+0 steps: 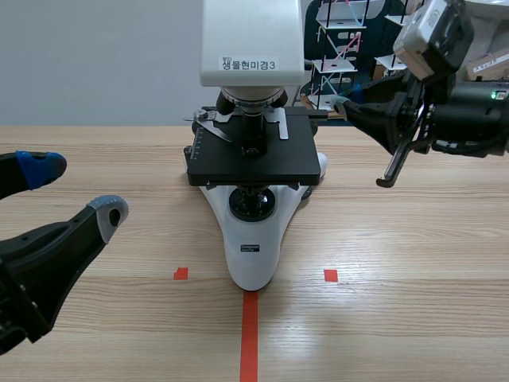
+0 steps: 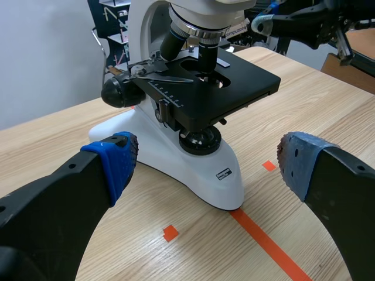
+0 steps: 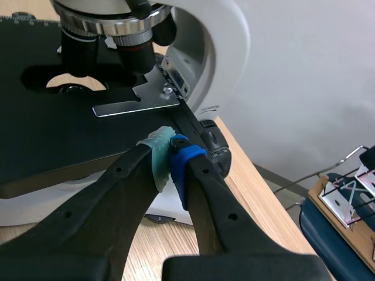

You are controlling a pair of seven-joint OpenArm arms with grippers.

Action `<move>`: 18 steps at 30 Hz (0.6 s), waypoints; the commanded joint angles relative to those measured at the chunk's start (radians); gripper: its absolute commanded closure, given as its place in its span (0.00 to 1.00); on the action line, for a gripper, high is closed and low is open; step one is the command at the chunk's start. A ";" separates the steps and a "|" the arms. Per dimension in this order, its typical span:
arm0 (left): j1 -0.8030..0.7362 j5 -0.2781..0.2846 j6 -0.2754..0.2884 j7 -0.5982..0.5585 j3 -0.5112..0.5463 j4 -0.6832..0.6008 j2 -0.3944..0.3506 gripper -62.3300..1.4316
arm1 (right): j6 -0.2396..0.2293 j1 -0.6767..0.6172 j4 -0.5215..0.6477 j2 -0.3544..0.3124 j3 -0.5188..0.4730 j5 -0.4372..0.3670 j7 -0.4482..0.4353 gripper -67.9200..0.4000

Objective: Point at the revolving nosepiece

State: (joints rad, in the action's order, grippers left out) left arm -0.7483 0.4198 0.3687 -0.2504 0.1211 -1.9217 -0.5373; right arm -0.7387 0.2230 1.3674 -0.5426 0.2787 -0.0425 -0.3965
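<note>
left claw [image 2: 206,164] gapes wide before the microscope [image 2: 225,88].

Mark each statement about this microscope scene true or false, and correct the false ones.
1. The right gripper has its fingers shut, pads together. True.
2. The left gripper is shut on the microscope. False: it is open, holds nothing and is apart from the microscope.
3. The microscope stands on the wooden table, at the end of an orange-red tape line. True.
4. The right gripper's tip touches the revolving nosepiece. False: the tip is by the edge of the black stage, with the nosepiece further ahead and higher.
</note>
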 commanded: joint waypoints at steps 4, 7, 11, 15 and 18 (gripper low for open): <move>-0.002 0.006 0.001 -0.014 0.003 -0.009 0.002 0.18 | -0.007 0.050 0.017 0.010 0.020 -0.002 -0.058 0.99; -0.002 0.006 0.001 -0.014 0.003 -0.009 0.003 0.18 | -0.007 0.069 0.017 0.022 0.031 0.003 -0.063 0.99; -0.002 0.006 0.001 -0.014 0.003 -0.009 0.002 0.18 | -0.007 0.074 0.017 0.034 0.031 0.014 -0.062 0.99; -0.002 0.006 0.001 -0.014 0.003 -0.009 0.003 0.18 | -0.007 0.073 0.016 0.037 0.031 0.014 -0.062 0.99; -0.002 0.006 0.001 -0.014 0.003 -0.009 0.002 0.18 | -0.007 0.073 0.016 0.037 0.031 0.014 -0.062 0.99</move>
State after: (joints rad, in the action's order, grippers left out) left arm -0.7483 0.4198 0.3687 -0.2508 0.1211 -1.9217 -0.5373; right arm -0.7387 0.2764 1.3663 -0.5041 0.3157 -0.0147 -0.4477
